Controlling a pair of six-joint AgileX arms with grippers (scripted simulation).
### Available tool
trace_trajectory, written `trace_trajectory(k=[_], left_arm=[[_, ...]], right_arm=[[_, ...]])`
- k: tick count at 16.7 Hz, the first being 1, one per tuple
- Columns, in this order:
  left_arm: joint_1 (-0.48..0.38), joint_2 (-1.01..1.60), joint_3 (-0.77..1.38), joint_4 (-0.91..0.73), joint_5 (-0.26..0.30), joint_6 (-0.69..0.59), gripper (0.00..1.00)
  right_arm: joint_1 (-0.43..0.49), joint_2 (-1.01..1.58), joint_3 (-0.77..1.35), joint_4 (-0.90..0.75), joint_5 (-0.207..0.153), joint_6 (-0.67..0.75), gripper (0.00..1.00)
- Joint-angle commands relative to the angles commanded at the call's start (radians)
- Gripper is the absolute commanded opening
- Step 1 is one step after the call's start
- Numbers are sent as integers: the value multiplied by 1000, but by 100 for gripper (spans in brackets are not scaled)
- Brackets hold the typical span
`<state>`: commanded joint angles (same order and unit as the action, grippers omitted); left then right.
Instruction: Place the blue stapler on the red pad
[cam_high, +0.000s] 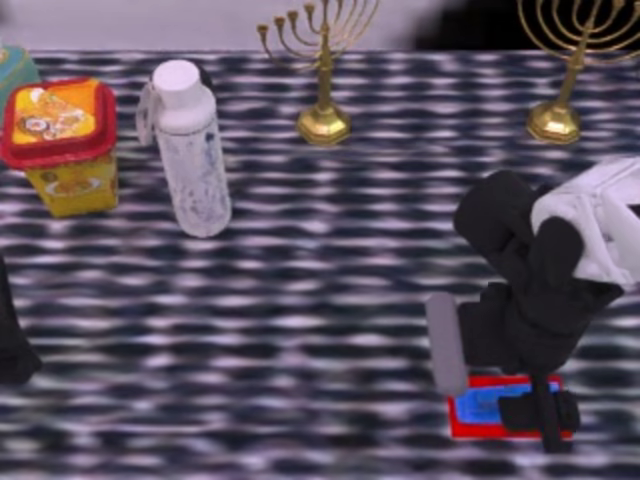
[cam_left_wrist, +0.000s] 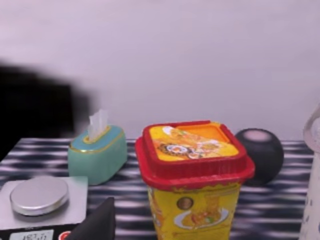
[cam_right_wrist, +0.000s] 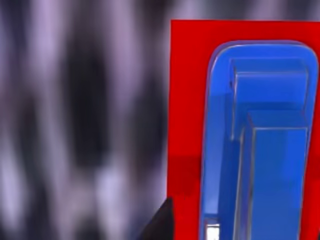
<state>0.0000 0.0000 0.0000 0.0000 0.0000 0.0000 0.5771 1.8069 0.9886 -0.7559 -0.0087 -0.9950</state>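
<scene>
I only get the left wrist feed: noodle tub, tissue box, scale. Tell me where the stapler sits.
Observer: The blue stapler lies on the red pad, at the lower right of the top view.
Operator: Report the right gripper.
Observer: The right gripper hangs directly over the stapler and hides its right part from above.
Operator: Check the pad's edge up close.
Observer: In the right wrist view, red shows past the stapler's side and end, so it sits inside the pad's edge there.
</scene>
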Motion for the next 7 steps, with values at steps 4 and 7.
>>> trace_trajectory(k=[4, 7], left_arm=[[0, 0, 0, 0, 0, 0, 100], [0, 0, 0, 0, 0, 0, 100]], right_arm=[[0, 0, 0, 0, 0, 0, 100], [0, 0, 0, 0, 0, 0, 100]])
